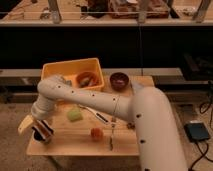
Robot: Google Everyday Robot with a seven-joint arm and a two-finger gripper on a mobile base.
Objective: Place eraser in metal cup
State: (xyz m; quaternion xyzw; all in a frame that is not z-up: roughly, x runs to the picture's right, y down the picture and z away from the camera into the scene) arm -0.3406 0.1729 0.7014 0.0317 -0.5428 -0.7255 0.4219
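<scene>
My white arm reaches from the right across the wooden table (75, 142) to its front left corner. The gripper (40, 131) hangs there, pointing down, well above the table top. A dark, round, cup-like thing (38, 135) sits right at the gripper; I cannot tell whether it is the metal cup. A pale yellow piece (25, 125) sticks out to the left of the gripper. I cannot pick out the eraser; it may be hidden at the gripper.
A yellow bin (72, 67) with items stands at the back left, with a brown bowl (119, 80) to its right. A green sponge (75, 115), an orange thing (96, 133) and utensils (111, 135) lie mid-table. A dark shelf runs behind.
</scene>
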